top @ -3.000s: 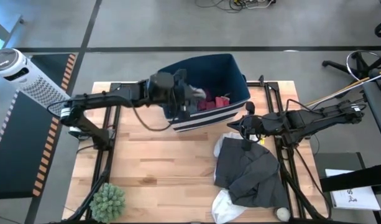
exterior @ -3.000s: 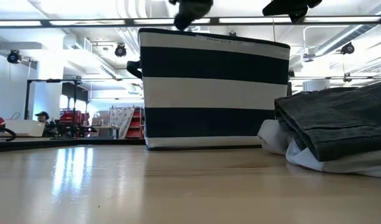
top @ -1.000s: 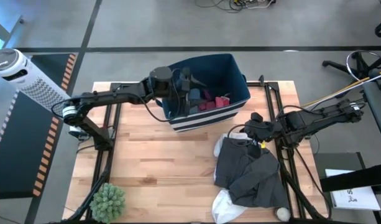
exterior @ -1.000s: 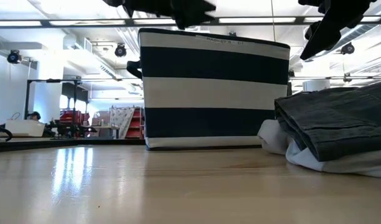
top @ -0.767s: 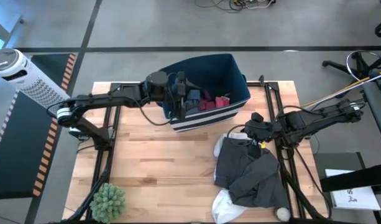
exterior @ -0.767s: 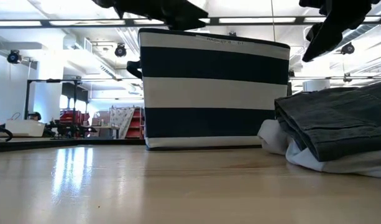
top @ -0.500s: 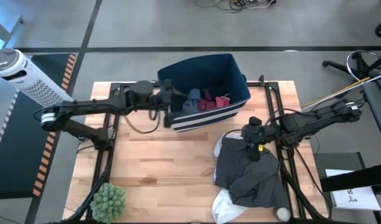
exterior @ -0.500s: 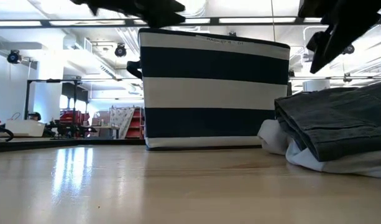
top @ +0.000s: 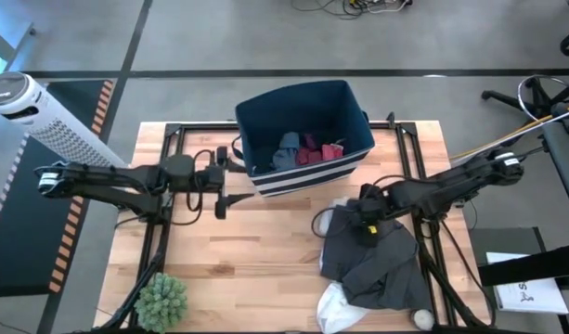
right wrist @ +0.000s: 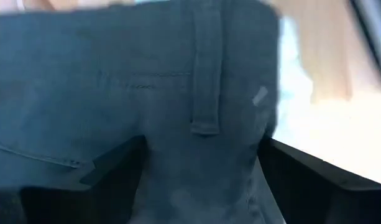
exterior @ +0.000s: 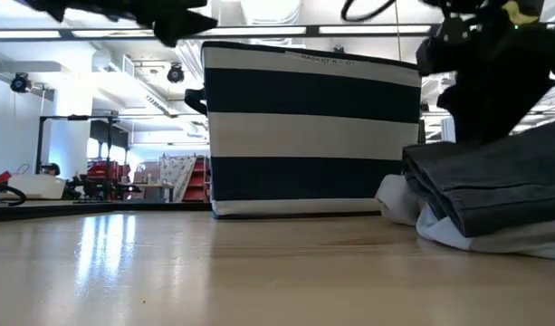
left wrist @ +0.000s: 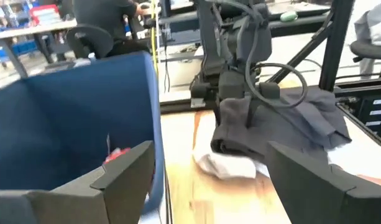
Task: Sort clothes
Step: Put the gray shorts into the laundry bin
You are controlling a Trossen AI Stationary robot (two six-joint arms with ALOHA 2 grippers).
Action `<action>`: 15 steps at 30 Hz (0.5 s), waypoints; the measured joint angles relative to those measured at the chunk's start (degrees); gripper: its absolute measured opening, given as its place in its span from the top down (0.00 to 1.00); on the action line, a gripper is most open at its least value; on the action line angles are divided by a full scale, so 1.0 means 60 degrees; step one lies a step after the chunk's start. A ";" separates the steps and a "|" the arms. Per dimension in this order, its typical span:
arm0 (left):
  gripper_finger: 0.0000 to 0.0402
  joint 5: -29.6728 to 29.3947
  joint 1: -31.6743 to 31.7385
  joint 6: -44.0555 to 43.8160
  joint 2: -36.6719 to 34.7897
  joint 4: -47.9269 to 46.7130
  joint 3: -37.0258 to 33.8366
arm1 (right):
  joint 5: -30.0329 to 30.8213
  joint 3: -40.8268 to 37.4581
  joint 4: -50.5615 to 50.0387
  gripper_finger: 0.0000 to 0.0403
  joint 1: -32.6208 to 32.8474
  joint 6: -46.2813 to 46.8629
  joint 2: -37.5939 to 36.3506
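High view: navy striped bin (top: 307, 176) is sitting at the far middle of the wooden table (top: 247, 269). Inside it, small garments are lying bunched toward the near wall: a blue-grey piece (top: 286, 148), maroon piece (top: 308, 150), red piece (top: 332, 149). The low view is showing only the bin's striped outer wall (exterior: 309, 127), none of its contents.

Left gripper (top: 221, 190) is hovering over bare table just beside the bin's left near corner, fingers spread wide, holding nothing. The left wrist view is confirming this: both fingers (left wrist: 125, 171) are standing far apart with nothing between them, the bin's blue inside (left wrist: 72, 124) to one side with a bit of red cloth (left wrist: 119, 153) showing.

Right gripper (top: 368, 223) is sitting down on the upper edge of the dark grey garment (top: 377, 264), which is lying on the table's right side over a white garment (top: 335, 301). The right wrist view is filling with grey fabric (right wrist: 146, 99), a belt loop (right wrist: 206, 68) visible, the fingers (right wrist: 109, 165) spread on either side of the cloth, not closed on it. The low view is showing the grey garment (exterior: 494, 181) stacked on the white one (exterior: 476, 231), touching.
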 joint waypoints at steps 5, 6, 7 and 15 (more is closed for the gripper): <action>0.30 -0.0168 -0.0088 -0.0295 -0.0328 0.0535 -0.0594 | -0.0372 0.0004 0.0041 0.39 0.0000 -0.0090 0.0600; 0.30 -0.0168 -0.0088 -0.0306 -0.0359 0.0687 -0.0672 | -0.0430 0.0022 0.0047 0.44 0.0004 -0.0165 0.0661; 0.31 -0.0168 -0.0088 -0.0312 -0.0381 0.0739 -0.0738 | -0.0449 0.0063 0.0028 0.51 0.0017 -0.0284 0.0720; 0.33 -0.0168 -0.0088 -0.0272 -0.0445 0.0897 -0.0681 | -0.0154 0.1226 -0.0891 0.96 0.0176 -0.1218 0.0735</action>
